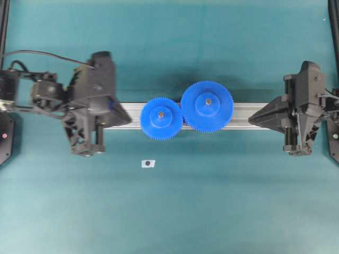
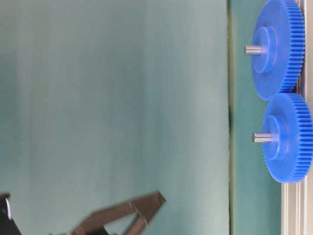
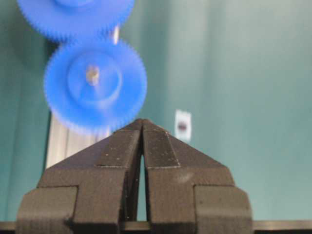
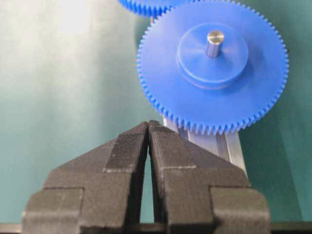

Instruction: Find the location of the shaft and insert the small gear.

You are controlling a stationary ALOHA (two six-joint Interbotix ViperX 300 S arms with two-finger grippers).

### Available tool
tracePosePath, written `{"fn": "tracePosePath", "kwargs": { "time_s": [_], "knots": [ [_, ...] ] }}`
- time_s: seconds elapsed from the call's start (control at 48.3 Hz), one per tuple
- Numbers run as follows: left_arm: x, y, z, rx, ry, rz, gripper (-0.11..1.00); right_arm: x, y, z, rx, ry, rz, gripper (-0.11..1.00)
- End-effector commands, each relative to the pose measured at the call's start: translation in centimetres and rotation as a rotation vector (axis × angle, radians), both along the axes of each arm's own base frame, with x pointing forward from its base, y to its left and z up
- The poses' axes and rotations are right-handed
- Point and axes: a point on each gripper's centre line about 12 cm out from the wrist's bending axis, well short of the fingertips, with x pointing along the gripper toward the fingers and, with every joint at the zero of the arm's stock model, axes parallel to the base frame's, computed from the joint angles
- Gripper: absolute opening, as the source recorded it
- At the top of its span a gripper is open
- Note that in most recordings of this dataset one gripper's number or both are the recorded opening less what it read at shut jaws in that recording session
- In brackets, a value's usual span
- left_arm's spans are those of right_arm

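Currently the left gripper (image 1: 126,117) sits at the left of the overhead view, jaws pressed together with nothing between them, tip lying over the left end of the aluminium rail (image 1: 241,117). From the left wrist view the closed fingertips (image 3: 142,127) point up the frame at the small gear (image 3: 95,85), which appears just above them, apart from them. Overhead, the small gear (image 1: 161,118) lies right of the left gripper tip, near but not touching, seated on the rail with the shaft (image 1: 160,114) showing through its hub. The shaft end is blurred in the left wrist view. The small gear's teeth meet those of the larger blue gear (image 1: 207,106) on its right; that gear also has a pin through its hub.

Right gripper (image 1: 251,119) sits at the right end of the rail, jaws closed and empty, tip well apart from the larger gear. A small white tag with a dark spot (image 1: 148,163) lies on the teal table mat (image 1: 169,211), below the small gear in the overhead view.
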Motion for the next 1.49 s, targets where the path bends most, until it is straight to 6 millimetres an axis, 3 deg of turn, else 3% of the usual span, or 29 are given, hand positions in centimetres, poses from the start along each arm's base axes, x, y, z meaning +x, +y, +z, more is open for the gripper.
{"fn": "tracePosePath", "kwargs": {
  "time_s": [0.0, 0.601, 1.471],
  "knots": [
    [-0.5, -0.1, 1.3, -0.005, -0.052, -0.001, 0.02, 0.3, 0.0, 0.5, 0.003, -0.029, -0.002, 0.12],
    [-1.1, -0.2, 0.5, -0.008, -0.055, -0.002, 0.02, 0.3, 0.0, 0.6, 0.002, -0.032, 0.0, 0.12],
    [-2.1, -0.5, 1.0, -0.012, -0.149, -0.013, 0.02, -0.2, 0.0, 0.5, -0.001, -0.078, -0.002, 0.12]
  ]
}}
